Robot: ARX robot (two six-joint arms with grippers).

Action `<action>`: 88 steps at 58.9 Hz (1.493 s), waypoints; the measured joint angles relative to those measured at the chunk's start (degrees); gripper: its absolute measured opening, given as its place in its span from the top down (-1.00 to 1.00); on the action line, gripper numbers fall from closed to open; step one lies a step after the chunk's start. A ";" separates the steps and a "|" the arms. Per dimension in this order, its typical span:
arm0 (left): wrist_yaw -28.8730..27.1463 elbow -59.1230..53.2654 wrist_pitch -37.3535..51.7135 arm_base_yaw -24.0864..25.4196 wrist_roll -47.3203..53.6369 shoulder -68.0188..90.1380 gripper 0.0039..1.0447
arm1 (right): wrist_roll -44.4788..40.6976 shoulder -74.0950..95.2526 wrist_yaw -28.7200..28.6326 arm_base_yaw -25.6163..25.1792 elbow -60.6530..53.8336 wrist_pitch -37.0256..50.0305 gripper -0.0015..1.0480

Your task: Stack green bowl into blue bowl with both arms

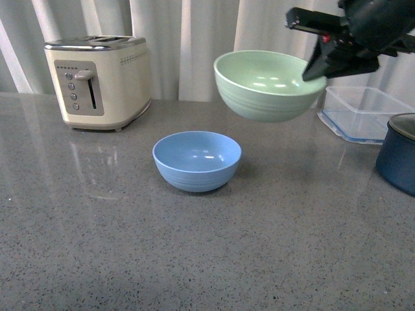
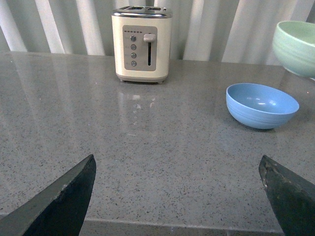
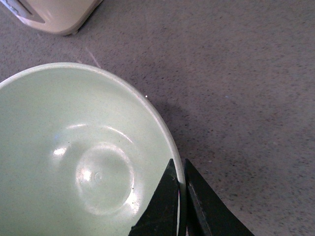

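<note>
Green bowl [image 1: 269, 87] hangs clear of the countertop [image 1: 194, 253], pinched at its rim by the right gripper [image 1: 316, 70]. The right wrist view shows the two black fingers nearly closed, one inside the wall and one outside, with only the thin edge of the bowl between them. A rim pinch like this leaves the bowl's underside free, which is presumably why it was chosen: nothing of the claw sits beneath to block the nesting. Held from one side only, the bowl looks slightly tipped, its mouth turned a little toward the front camera. It hangs above and to the right of the blue bowl [image 1: 196, 160], not yet over it. The blue bowl sits upright and empty on the grey stone surface, mouth open to receive. The left gripper [image 2: 174, 194] is spread wide and grips nothing; it is low over the near edge of the counter, well apart from the blue bowl, and by my reading is placed to come in and steady that bowl. Further out, a cream toaster [image 1: 100, 81] stands at the back left before a pale curtain [image 1: 181, 39], and a clear plastic container [image 1: 363, 116] and a navy pot [image 1: 399, 155] sit at the right, near the carrying arm.
</note>
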 joint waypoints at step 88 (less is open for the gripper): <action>0.00 0.00 0.00 0.00 0.00 0.00 -0.87 | 1.46 -12.46 -6.29 -4.28 -14.78 4.31 -0.80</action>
